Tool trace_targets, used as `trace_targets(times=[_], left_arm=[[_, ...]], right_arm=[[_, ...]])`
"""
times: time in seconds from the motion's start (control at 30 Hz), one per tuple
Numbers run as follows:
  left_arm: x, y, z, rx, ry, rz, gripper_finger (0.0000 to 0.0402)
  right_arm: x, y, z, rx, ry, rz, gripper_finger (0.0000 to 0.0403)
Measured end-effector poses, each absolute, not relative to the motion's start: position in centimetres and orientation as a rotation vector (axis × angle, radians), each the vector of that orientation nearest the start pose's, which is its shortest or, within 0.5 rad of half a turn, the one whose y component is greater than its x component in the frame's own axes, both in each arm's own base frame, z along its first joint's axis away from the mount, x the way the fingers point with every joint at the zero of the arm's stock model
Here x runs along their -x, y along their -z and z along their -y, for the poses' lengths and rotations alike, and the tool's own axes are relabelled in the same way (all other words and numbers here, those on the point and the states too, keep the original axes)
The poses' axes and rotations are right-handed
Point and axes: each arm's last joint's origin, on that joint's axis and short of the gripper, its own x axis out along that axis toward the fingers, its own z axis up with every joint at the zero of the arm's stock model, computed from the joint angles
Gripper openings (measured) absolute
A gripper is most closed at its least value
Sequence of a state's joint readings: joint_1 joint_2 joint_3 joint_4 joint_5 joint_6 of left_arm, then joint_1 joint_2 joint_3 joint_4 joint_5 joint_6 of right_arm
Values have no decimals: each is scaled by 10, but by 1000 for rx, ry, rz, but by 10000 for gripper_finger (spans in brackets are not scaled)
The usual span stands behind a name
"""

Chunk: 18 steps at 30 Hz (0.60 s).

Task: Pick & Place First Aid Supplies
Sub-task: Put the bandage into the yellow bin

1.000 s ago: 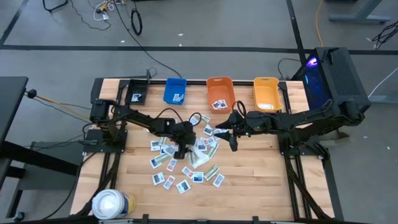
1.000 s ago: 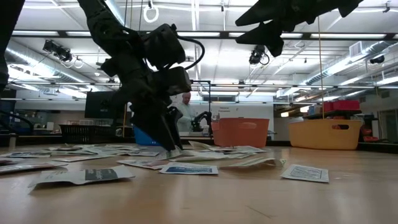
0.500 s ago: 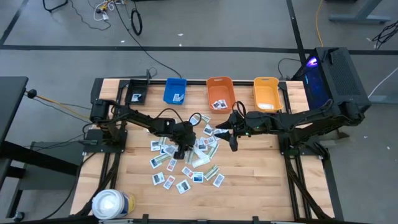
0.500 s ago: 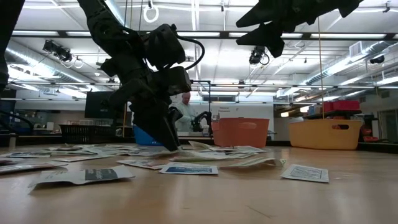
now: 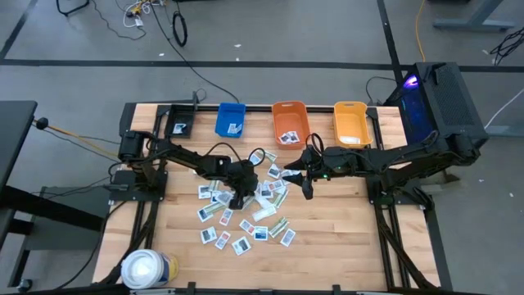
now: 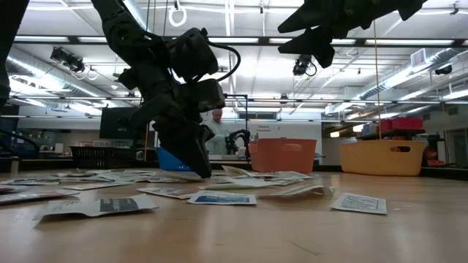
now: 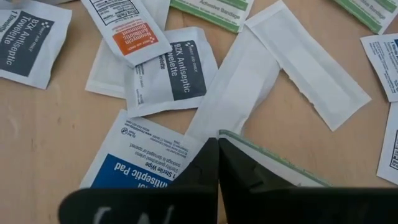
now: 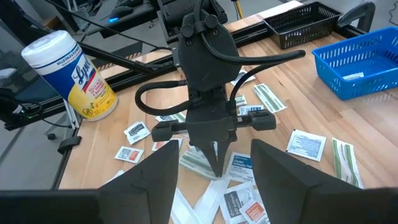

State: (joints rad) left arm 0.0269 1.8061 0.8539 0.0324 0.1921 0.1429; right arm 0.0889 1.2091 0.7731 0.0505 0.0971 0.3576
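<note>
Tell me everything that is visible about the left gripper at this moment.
The left gripper is dark, two slim fingers below a blocky wrist with a looping black cable. It points down into the heap of packets at mid-table, jaws shut. Its own wrist camera shows the tips pressed together on the edge of a green-edged strip, beside a blue sterile pad packet. The right gripper hangs open nearby.

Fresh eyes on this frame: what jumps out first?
The scatter of first aid packets across the middle of the table, with the left gripper down in the pile, shut on a pale greenish strip. Then the row of blue bin, orange bin and yellow bin along the far edge, and the right gripper open above the pile.
</note>
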Motion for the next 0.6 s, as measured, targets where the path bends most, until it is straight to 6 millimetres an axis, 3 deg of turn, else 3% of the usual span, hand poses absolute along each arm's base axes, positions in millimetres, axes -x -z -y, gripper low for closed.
trace_targets(times=[0.13,0.3,0.6], left_arm=[[-333,-122,-3,-32,218,-904,3],[-347,-140,-4,-78,219,-893,2],[-370,-188,-20,-193,180,-953,1]], right_arm=[[-263,-265,-21,-317,76,-377,203],[-263,-265,-21,-317,76,-377,203],[-263,-266,-21,-319,74,-365,203]])
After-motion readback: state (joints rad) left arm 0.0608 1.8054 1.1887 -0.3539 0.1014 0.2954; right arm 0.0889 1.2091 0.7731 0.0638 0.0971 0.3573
